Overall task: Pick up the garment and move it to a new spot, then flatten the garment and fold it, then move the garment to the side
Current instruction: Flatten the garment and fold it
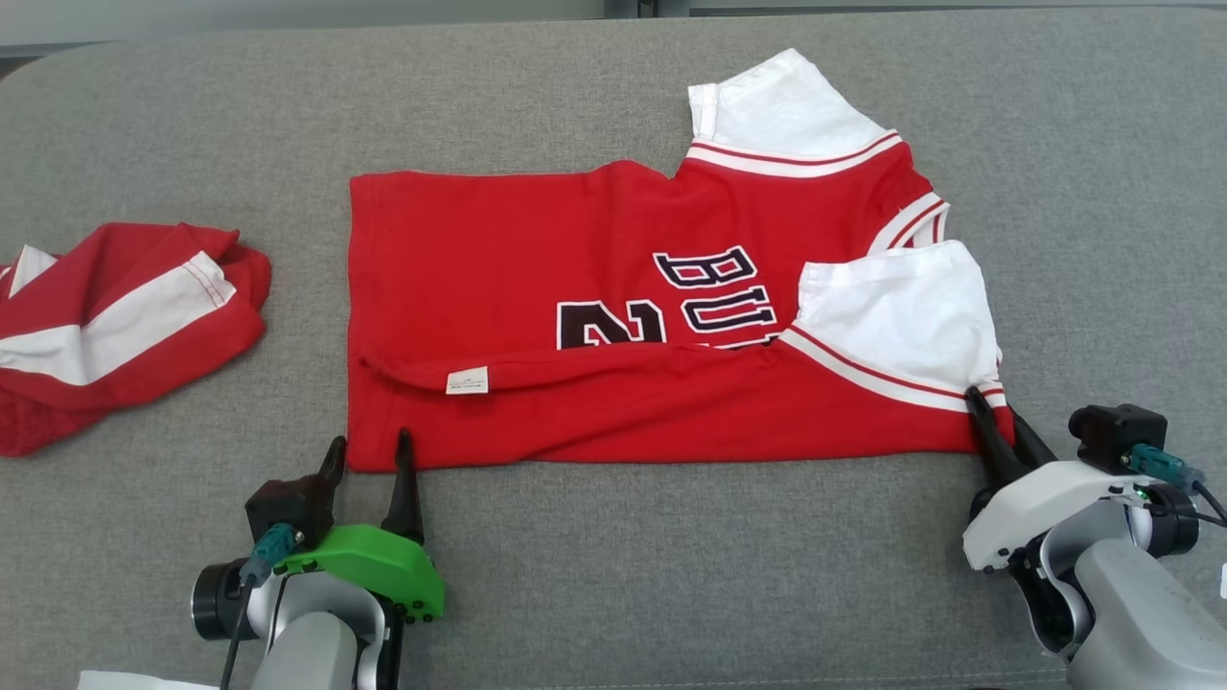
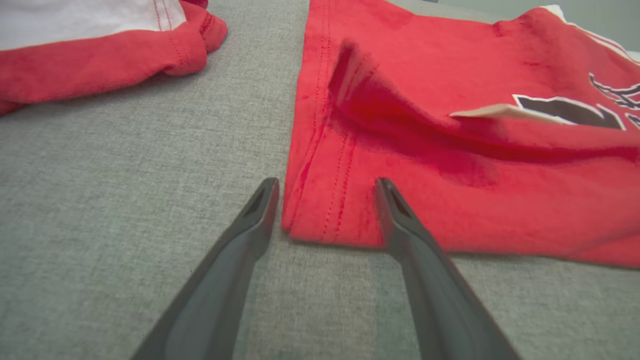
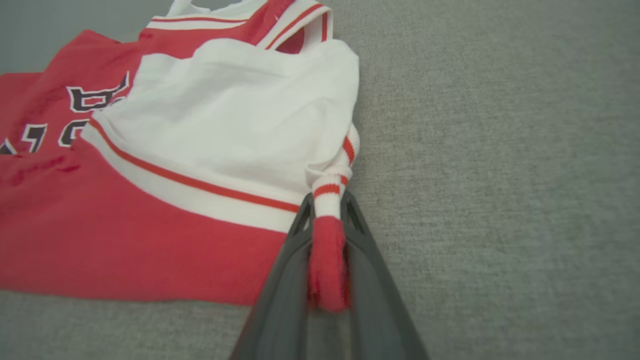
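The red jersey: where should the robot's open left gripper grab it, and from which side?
Probably the jersey's near hem corner, approached low from the near edge. That corner lies flat with both edges free, the open left gripper straddles it, and the right gripper pinches the opposite near corner.

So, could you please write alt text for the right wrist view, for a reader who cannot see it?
The right pincer is shut on the striped corner of a red jersey, the cloth bunched between its dark fingers. The jersey lies partly folded on a grey surface, a white sleeve on top, with dark lettering at the left.
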Controlling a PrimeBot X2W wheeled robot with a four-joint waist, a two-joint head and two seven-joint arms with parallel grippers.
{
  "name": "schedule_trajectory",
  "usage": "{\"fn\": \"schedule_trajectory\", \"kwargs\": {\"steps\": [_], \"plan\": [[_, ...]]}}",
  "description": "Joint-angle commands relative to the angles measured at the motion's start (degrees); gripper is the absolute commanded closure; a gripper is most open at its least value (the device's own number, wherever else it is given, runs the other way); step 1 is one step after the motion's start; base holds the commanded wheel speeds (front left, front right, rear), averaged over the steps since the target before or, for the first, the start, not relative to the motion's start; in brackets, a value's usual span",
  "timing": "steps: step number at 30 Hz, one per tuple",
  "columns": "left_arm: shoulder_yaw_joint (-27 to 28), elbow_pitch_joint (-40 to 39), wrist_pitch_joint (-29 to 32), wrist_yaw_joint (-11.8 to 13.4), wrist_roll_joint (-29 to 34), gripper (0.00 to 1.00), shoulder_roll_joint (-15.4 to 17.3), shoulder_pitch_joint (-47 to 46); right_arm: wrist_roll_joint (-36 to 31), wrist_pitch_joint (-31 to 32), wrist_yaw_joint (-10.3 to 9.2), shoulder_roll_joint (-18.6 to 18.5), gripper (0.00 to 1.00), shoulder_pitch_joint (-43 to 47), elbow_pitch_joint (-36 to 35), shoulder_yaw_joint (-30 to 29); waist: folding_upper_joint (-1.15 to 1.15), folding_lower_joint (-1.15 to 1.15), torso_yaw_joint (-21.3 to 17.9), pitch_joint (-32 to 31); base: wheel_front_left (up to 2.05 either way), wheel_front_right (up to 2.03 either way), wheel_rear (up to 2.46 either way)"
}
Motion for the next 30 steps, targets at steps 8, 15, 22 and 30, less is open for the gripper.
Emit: {"fn": "schedule_trajectory", "kwargs": {"steps": [8,15,22,30], "plan": [[0.5,0.8,0.0,-1.5,-0.9,1.00,0.2,-1.3,0.4,0.1,-0.13,-0.5,1.00,-0.8,-0.1,-0.6,0.00,0.00,-0.3,0.6,0.00,0.00,0.00],[2.3,1.0,0.0,-2.1,-0.6,1.00,0.3,2.4,0.9,0.1,-0.13,0.1,1.00,1.6,0.7,-0.8,0.00,0.00,-0.5,-4.5,0.00,0.00,0.00],[4.6,3.1,0.0,-3.1,1.7,1.00,0.3,6.9,2.2,0.1,-0.13,0.4,1.00,5.1,2.0,1.0,0.00,0.00,-0.8,-11.6,0.00,0.00,0.00],[7.7,4.5,0.0,-3.3,1.3,1.00,0.4,11.3,3.0,0.1,-0.13,1.3,1.00,10.4,0.2,4.0,0.00,0.00,-1.5,-15.7,0.00,0.00,0.00]]}}
